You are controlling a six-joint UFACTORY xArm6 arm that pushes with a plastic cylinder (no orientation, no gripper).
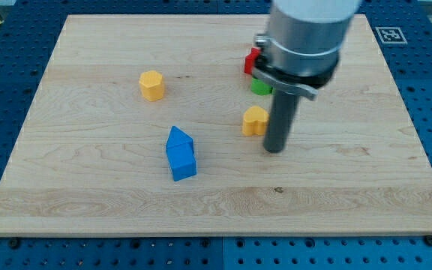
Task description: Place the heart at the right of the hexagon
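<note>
One dark rod is all the arm carries; it has no gripper, so there is nothing to be spread or pressed together. The tip (274,148) stands on the desk (88,187), just beside the yellow heart (254,120), on the side of the desk's right edge and a little toward the near edge; whether they touch cannot be told.

The yellow hexagon (151,85) lies well apart, toward the left edge and closer to the far edge. It seems the pushing step is only starting. The next move probably calls for a push toward the left and a little toward the far edge, stopping before the hexagon.

Two blue blocks (180,154) sit together toward the near edge. A red block (250,61) and a green block (259,87) are partly hidden behind the arm.
</note>
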